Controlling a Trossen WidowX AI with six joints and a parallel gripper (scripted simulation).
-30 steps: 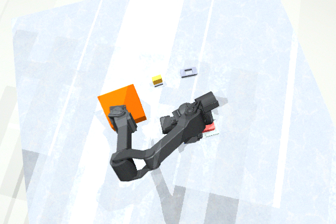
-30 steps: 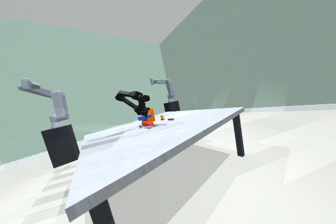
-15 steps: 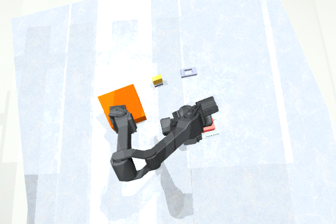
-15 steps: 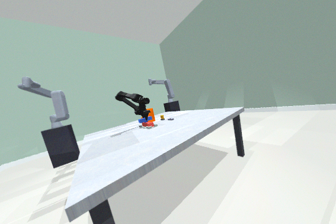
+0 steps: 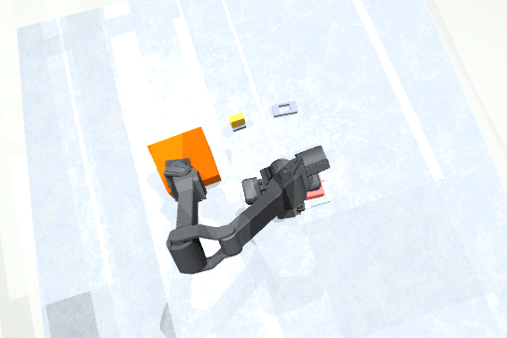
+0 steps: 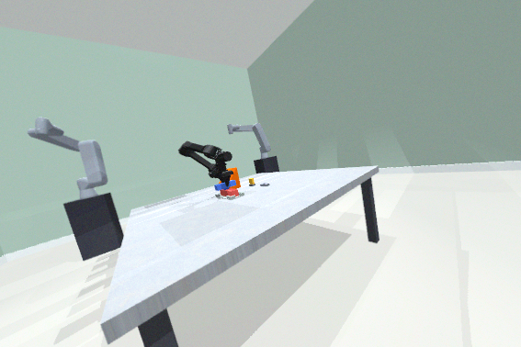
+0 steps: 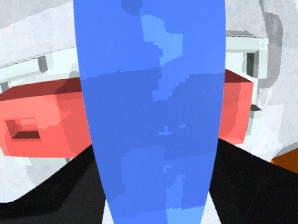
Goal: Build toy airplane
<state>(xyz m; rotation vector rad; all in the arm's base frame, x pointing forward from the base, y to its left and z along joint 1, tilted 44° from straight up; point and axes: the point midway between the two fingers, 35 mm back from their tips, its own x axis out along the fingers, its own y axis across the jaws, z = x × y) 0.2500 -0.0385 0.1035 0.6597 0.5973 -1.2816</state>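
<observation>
the jaws grasp the blue wing [image 6: 225,185] [image 7: 152,100] mid-span, at six o'clock in the wrist view; it looks light and stiff, probably best pinched centrally.

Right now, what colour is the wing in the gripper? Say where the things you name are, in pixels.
Blue [image 6: 221,186] [image 7: 150,110]; best seen in the wrist view.

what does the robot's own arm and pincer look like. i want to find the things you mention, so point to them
The jointed dark grey to black arm [image 5: 256,219] [image 6: 198,158] has smooth, long, angular links and rounded, drum-like joints. Its black pincer [image 6: 227,183] has two plain, dark fingers, broad and wedge-like in the wrist view. No cables, markings or sleeve can be made out.
</observation>
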